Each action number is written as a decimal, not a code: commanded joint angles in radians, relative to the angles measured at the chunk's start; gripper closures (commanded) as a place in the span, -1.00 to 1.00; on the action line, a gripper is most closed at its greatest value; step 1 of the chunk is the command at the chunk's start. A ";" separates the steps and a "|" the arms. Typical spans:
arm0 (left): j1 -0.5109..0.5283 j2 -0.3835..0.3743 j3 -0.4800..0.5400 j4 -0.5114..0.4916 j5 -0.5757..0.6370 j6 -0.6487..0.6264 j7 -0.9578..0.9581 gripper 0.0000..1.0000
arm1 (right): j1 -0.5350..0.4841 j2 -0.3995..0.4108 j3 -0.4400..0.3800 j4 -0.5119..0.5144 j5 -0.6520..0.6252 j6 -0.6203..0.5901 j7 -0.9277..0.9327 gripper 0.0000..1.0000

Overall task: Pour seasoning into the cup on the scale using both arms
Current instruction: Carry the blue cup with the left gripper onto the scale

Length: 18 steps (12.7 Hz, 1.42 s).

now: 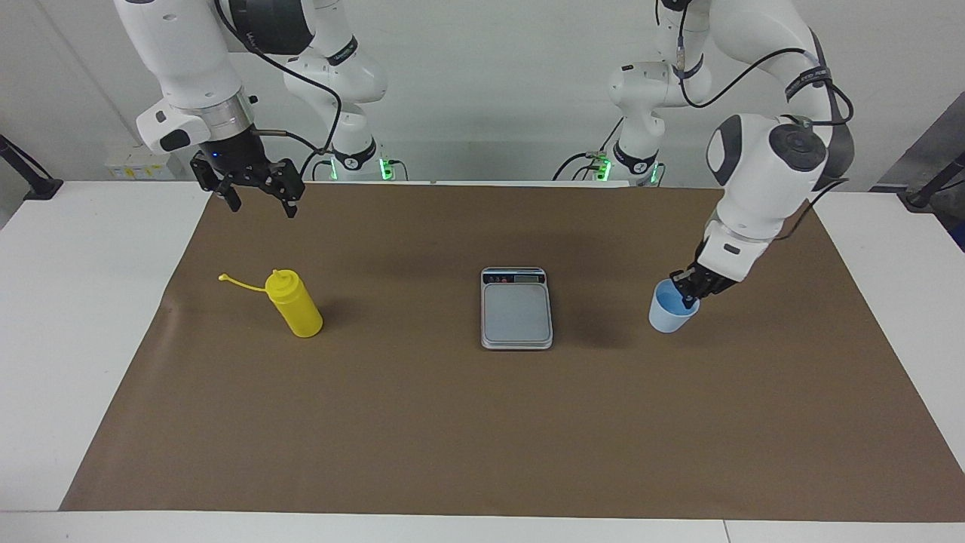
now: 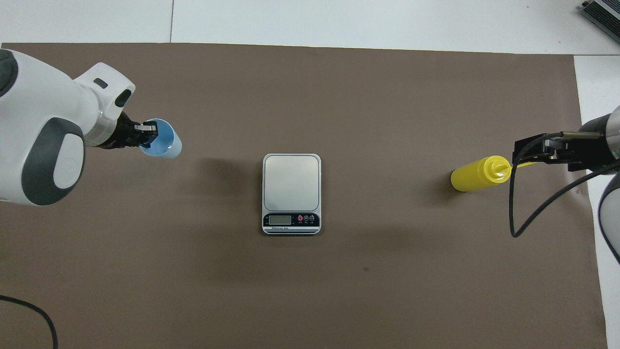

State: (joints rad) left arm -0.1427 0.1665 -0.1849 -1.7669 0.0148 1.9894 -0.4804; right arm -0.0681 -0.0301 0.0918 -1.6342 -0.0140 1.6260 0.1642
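Note:
The light blue cup [image 1: 669, 315] hangs tilted above the brown mat, between the left arm's end of the table and the scale [image 1: 516, 311]. My left gripper [image 1: 687, 296] is shut on the cup's rim, with one finger inside it; the overhead view shows the cup [image 2: 164, 141] and the gripper [image 2: 145, 135] too. The silver-grey scale [image 2: 291, 184] lies bare at the mat's middle, its display toward the robots. The yellow seasoning bottle [image 1: 297, 307] stands toward the right arm's end, its cap strap hanging off. My right gripper [image 1: 260, 202] is open, raised over the mat near the bottle.
A brown paper mat [image 1: 482, 422] covers most of the white table [image 1: 68, 302]. A black cable [image 2: 518, 213] loops down from the right arm's wrist beside the bottle [image 2: 477, 173].

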 commanded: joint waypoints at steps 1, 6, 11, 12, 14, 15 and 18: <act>-0.092 0.008 0.015 0.018 0.025 0.003 -0.124 1.00 | -0.012 -0.027 0.005 -0.035 0.005 0.025 -0.003 -1.00; -0.231 0.008 0.013 0.001 0.025 0.031 -0.214 1.00 | -0.010 -0.027 0.005 -0.030 0.006 0.025 -0.002 -1.00; -0.281 0.070 0.013 -0.006 0.024 0.118 -0.239 1.00 | -0.007 -0.027 0.005 -0.032 0.014 0.025 -0.002 -1.00; -0.291 0.085 0.013 -0.009 0.024 0.130 -0.244 1.00 | -0.007 -0.027 0.005 -0.032 0.017 0.025 0.004 -1.00; -0.299 0.105 0.013 -0.009 0.024 0.146 -0.245 1.00 | -0.009 -0.027 0.005 -0.032 0.019 0.023 0.001 -1.00; -0.302 0.111 0.013 -0.017 0.025 0.147 -0.247 1.00 | -0.009 -0.027 0.005 -0.032 0.017 0.023 0.000 -1.00; -0.311 0.126 0.013 -0.022 0.025 0.167 -0.247 1.00 | -0.009 -0.027 0.005 -0.032 0.019 0.025 0.003 -1.00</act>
State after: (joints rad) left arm -0.4364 0.2889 -0.1834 -1.7745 0.0155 2.1277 -0.7023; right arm -0.0681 -0.0312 0.0926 -1.6342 -0.0130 1.6277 0.1642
